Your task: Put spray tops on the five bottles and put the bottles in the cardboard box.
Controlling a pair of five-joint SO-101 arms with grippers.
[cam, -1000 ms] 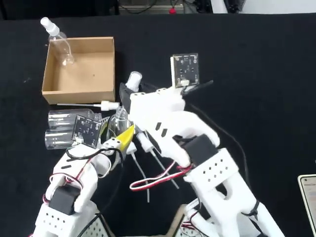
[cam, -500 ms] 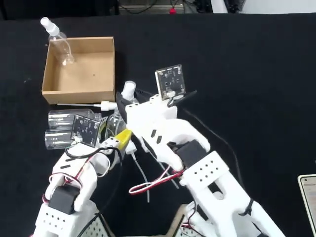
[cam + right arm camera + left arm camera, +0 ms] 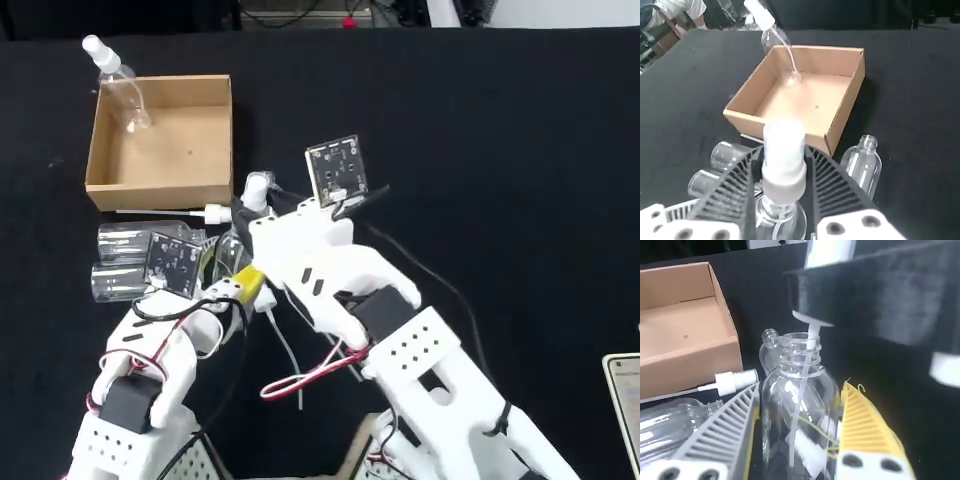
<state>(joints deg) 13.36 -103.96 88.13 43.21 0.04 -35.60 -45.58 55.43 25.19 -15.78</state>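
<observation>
A white spray top [image 3: 784, 134] is being pinched at its collar by the right gripper [image 3: 784, 152], whose black ribbed fingers are being kept shut against it. The top is being held just above the open neck of a clear bottle [image 3: 785, 415], with its thin tube hanging down inside. That bottle is being clamped upright by the left gripper [image 3: 800, 386], closed on its body with a grey finger on one side and a yellow one on the other. Its base is being cut off by the edge of the left wrist view, and from the high view most of it is being hidden under the right arm.

Just behind it an uncapped bottle [image 3: 862, 167] is lying on the black table [image 3: 500, 150]. A loose spray top [image 3: 215, 212] is lying along the front wall of the cardboard box [image 3: 160, 188]. Two more bottles are lying on their sides beside the left gripper — an upper bottle [image 3: 125, 240] and a lower bottle [image 3: 112, 284], both partly covered by the wrist board. In the box's far corner a capped bottle [image 3: 122, 95] is leaning, its top poking above the rim.
</observation>
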